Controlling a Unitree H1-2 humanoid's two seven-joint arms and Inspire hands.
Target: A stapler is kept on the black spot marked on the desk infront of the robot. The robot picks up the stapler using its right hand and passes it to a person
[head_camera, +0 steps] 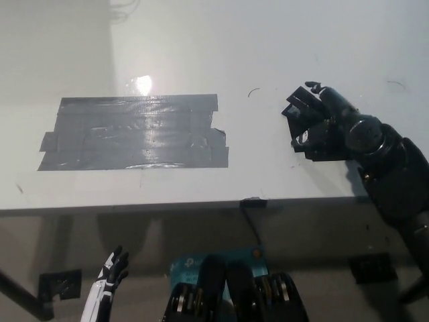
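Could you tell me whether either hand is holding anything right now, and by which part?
Cannot be told: the right hand covers the black spot; the left hand holds nothing.

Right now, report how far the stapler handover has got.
Nothing looks finished. In hand: the black right hand is over the black spot; the stapler is hard to tell from the tape, so a grip is unconfirmed. Left: lifting and passing; no person shows. The white left hand rests below the desk.

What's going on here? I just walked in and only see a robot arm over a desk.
The robot's black right hand is over the black spot on the right of the white desk, apparently reaching for a stapler there. Whether it grips it is unclear. The white left hand hangs below the desk edge. A grey tape patch lies at left.
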